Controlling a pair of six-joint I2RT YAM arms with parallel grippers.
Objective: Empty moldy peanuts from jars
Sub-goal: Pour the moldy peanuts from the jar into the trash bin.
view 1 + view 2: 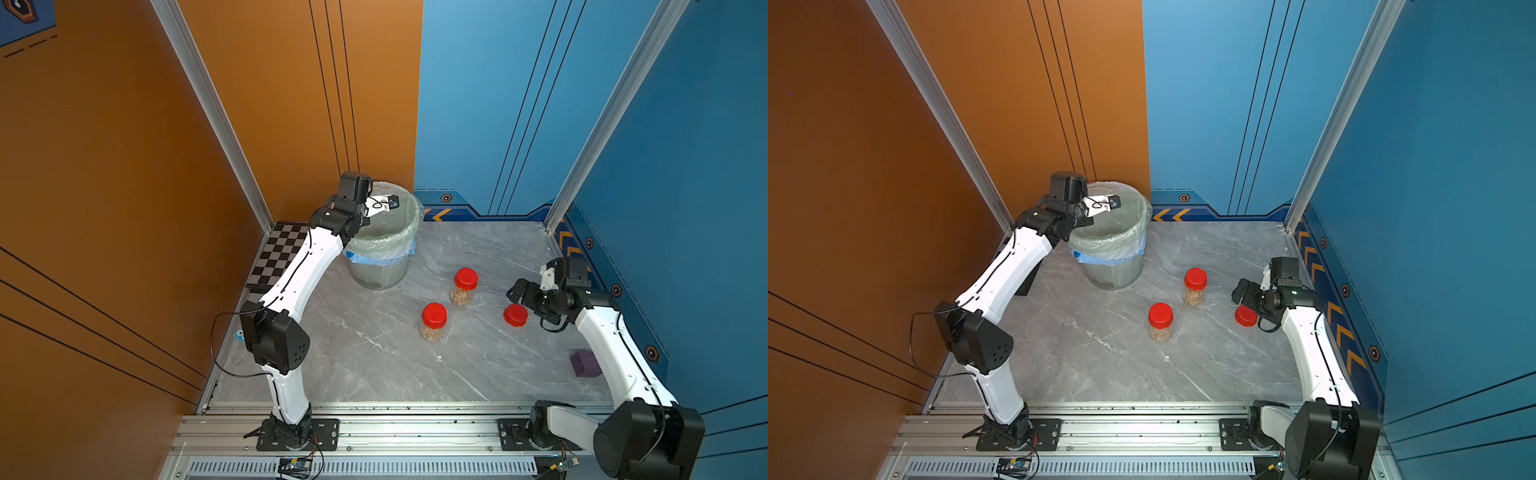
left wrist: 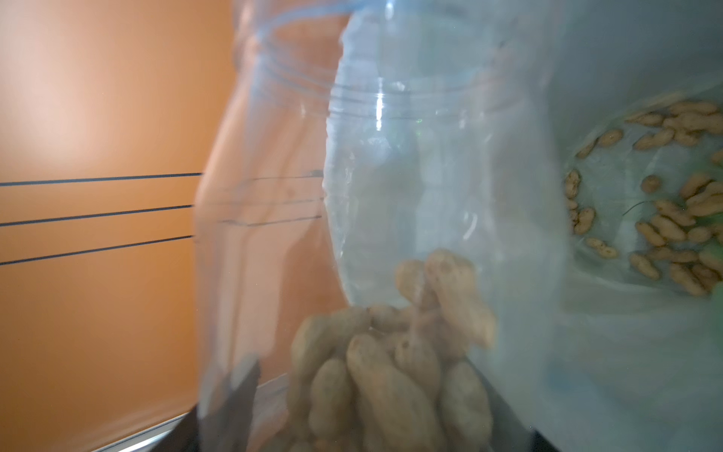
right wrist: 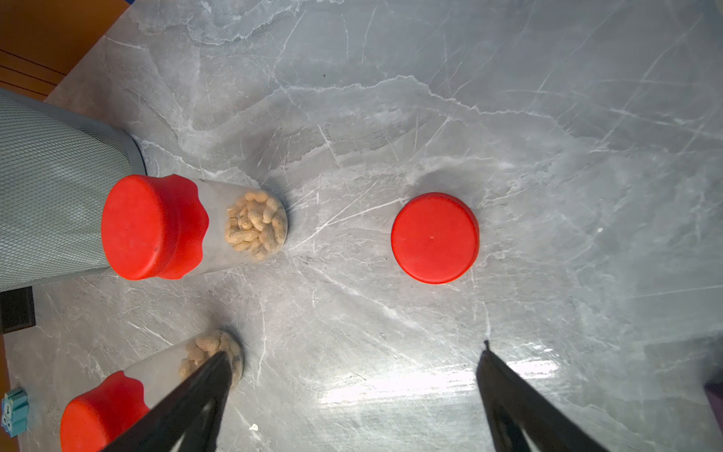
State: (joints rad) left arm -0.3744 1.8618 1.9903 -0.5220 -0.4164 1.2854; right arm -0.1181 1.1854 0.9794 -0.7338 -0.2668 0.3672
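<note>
An uncapped jar (image 2: 410,176), moldy peanuts (image 2: 391,371) inside, is gripped by the left fingers (image 2: 508,422) over the bin (image 1: 378,274) near the surface's (image 1: 374,365) far left corner. Right fingers (image 3: 508,391) are spread wide above a loose lid (image 3: 435,237).

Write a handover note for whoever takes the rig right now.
Left hand: shut on the open jar over the bin; a clump of peanuts sits in the jar's base end.
Right hand: open, empty, above the table near the loose lid.
Done: one lid off, dumped peanuts in the bin.
To do: finish this pour, then the two capped jars standing on the table.
</note>
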